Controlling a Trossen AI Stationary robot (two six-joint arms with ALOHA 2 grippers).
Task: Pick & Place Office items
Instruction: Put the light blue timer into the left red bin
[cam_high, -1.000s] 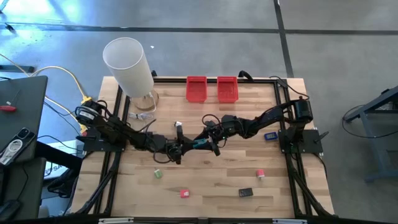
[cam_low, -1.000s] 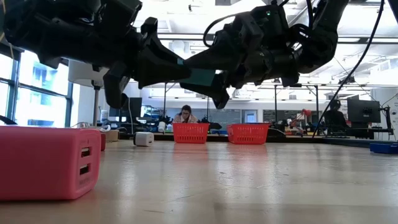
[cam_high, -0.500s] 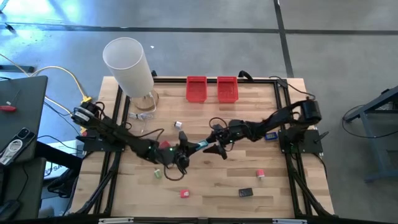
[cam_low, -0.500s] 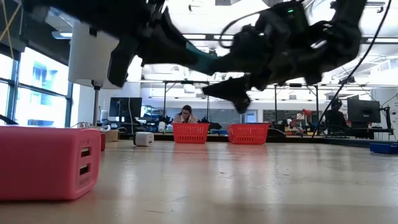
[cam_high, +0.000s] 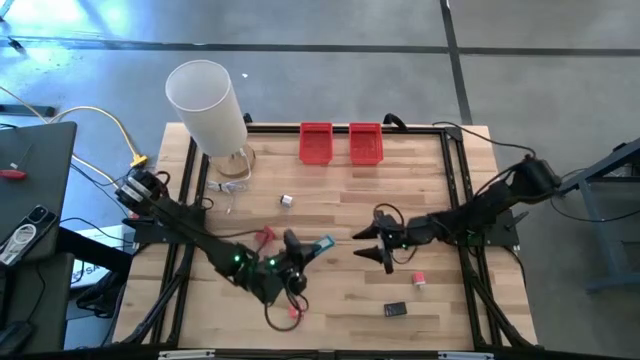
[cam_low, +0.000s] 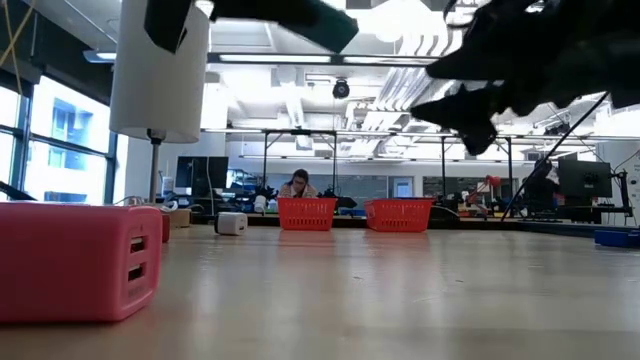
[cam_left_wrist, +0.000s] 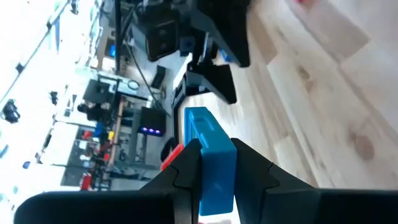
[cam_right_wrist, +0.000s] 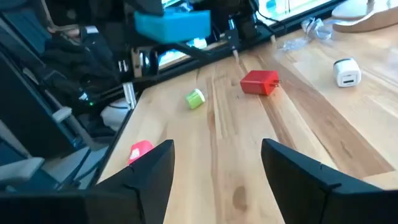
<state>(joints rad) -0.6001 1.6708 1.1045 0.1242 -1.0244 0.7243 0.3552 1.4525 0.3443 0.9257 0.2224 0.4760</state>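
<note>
The left hand (cam_high: 305, 250) is clamped on a flat, blocky teal-blue plastic piece (cam_high: 322, 244), lifted above the wooden surface (cam_high: 340, 215). In the left wrist view that piece (cam_left_wrist: 209, 152) sits wedged between the two dark fingers (cam_left_wrist: 185, 169), most of its length sticking out past the tips. The right hand (cam_high: 385, 247) hangs just to the side of it, away from the tall white cylinder (cam_high: 207, 107), fingers spread wide and holding nothing; in its own wrist view the two fingers (cam_right_wrist: 155, 168) stand well apart over bare wood.

The risk I see is the shallow grip. With so little of the piece between the fingers, a quick swing towards the two red mesh bins (cam_high: 340, 142) on the cylinder's side of the surface could let it pivot or slide out and drop short. The two arms are also near each other, so a careless path could knock them together.

The other items lie scattered: a small white cube (cam_high: 287, 200) nearest the cylinder, a red block (cam_high: 264, 235) beside the left arm, a pink piece (cam_high: 419, 279) and a flat black piece (cam_high: 395, 310) farthest from the cylinder.
</note>
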